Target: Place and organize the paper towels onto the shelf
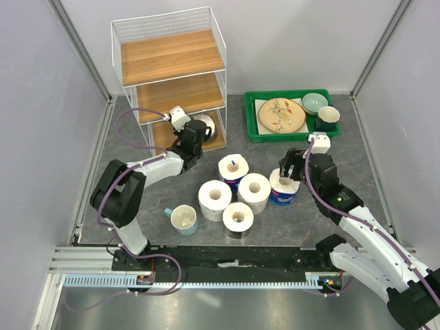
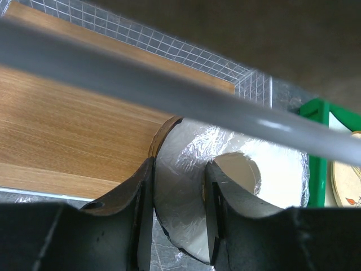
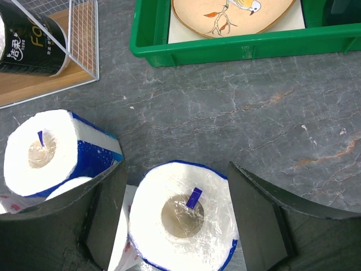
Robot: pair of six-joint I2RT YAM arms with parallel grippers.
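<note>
The shelf (image 1: 172, 58) stands at the back left. My left gripper (image 1: 201, 132) is shut on a dark-wrapped paper towel roll (image 1: 208, 126) at the front right of the bottom board; in the left wrist view its fingers (image 2: 221, 195) pinch the foil-wrapped roll (image 2: 180, 169) at the board's (image 2: 67, 135) edge. My right gripper (image 1: 291, 172) is open, its jaws above a blue-wrapped roll (image 1: 283, 188), also in the right wrist view (image 3: 180, 220). On the table stand another blue-wrapped roll (image 1: 234, 168), two large rolls (image 1: 254, 192) (image 1: 214, 199) and a smaller roll (image 1: 238, 218).
A pale cup with a blue handle (image 1: 183, 218) stands left of the rolls. A green tray (image 1: 249, 124) of dishes sits at the back right, just beyond the right gripper, seen in the right wrist view (image 3: 225, 48). The shelf's wire wall (image 3: 83, 34) is nearby.
</note>
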